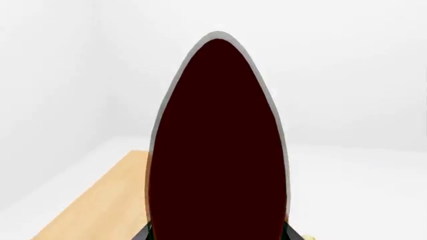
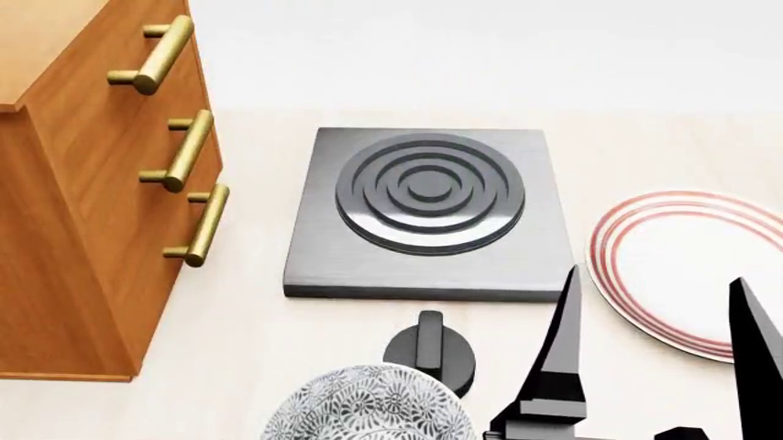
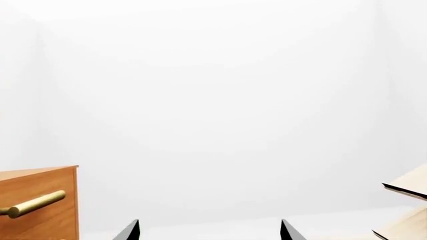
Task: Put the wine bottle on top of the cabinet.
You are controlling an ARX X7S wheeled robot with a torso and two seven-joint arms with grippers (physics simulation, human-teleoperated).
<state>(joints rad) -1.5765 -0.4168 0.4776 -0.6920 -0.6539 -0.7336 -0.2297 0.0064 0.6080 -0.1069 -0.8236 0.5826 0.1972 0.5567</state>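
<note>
Dark glass fills the left wrist view, the bottle seemingly pinched in the left hand above the cabinet top at far left, where a tilted release could topple it; the right hand hangs spread, empty.

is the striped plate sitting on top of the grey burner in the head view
No, the plate with red rings lies on the table beside the burner, clear of its edge.
</note>
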